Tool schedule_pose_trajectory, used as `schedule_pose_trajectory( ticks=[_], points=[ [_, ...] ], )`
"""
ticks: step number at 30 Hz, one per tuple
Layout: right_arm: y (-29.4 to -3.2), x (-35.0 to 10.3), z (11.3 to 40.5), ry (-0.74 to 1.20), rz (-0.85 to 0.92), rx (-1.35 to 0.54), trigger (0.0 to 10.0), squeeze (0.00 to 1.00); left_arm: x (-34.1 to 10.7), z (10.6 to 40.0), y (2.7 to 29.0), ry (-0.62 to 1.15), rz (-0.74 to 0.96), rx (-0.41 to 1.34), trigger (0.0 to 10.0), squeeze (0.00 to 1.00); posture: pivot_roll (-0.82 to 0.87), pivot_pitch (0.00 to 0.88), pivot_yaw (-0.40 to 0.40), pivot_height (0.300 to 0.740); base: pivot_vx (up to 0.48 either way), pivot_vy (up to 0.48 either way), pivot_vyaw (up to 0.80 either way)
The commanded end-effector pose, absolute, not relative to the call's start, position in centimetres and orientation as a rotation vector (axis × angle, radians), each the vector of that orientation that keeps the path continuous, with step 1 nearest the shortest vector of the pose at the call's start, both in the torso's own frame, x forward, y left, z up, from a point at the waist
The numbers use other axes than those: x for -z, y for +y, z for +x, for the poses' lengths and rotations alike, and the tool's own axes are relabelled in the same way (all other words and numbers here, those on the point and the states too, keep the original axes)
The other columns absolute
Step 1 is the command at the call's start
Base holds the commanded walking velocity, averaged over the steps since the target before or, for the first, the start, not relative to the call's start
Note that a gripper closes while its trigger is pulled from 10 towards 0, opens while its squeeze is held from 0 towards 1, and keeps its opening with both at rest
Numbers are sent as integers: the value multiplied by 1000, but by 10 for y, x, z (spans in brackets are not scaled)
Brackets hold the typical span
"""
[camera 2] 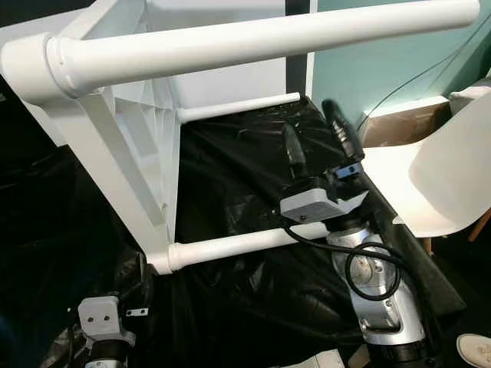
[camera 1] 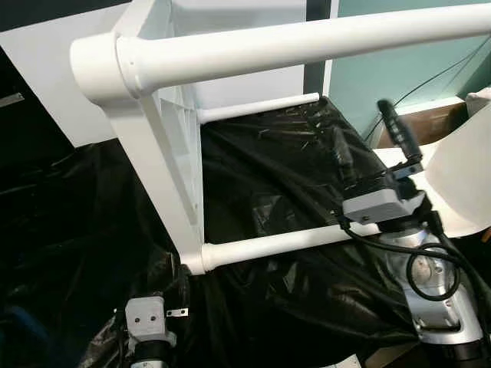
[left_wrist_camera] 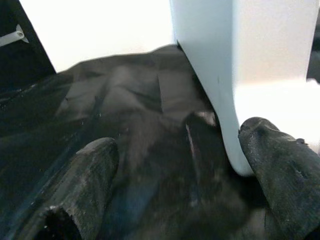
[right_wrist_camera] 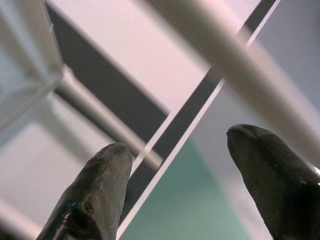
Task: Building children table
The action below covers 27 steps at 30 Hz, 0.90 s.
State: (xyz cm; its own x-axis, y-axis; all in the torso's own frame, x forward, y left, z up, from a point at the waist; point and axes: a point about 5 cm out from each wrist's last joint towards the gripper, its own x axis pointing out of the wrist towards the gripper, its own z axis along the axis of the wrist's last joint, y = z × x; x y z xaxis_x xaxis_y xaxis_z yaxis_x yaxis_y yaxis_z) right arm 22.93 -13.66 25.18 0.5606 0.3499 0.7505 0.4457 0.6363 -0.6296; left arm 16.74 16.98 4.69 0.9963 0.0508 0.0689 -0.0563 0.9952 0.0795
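The white children's table [camera 1: 165, 153] lies tipped on its side over a black plastic sheet [camera 1: 284, 184], its underside ribs facing the right claw. Three round white legs stick out sideways from it: a thick near leg [camera 1: 307, 42] runs high above both claws, a far leg [camera 1: 257, 109] lies beyond the right claw, and a low leg [camera 1: 284, 244] passes behind and below the right arm's grey wrist block.

The right claw [camera 2: 318, 138] points upward above that low leg, its two black fingers [right_wrist_camera: 95, 192] spread apart with nothing between them; the thick leg crosses overhead past its fingertips.

The left claw [left_wrist_camera: 180, 185] sits low beside the table's bottom corner, fingers wide apart over the black sheet, one finger [left_wrist_camera: 282, 170] touching or just beside the white edge of the tabletop. It holds nothing.

A white chair [camera 2: 437, 172] stands just beyond the right claw, against a teal wall [camera 2: 383, 69].
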Motion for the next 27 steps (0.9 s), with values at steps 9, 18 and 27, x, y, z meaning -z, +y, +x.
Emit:
schedule_pose_trajectory(
  ticks=[9, 18, 27],
  points=[
    [-134, -287, 221, -1201, -975, 171, 10000, 0, -29, 160, 176, 13, 119, -66, 10000, 0, -89, 0, 109, 740, 0, 0, 0],
    [-136, -302, 237, -1139, -1013, 182, 10000, 529, -28, 160, 174, 4, 129, -49, 10000, 0, -89, 0, 109, 740, 0, 0, 0],
    [-119, -307, 253, -1090, -1023, 64, 10000, 306, -25, 160, 173, 8, 135, -39, 10000, 0, -80, 0, 104, 740, 0, 0, 0]
  ],
)
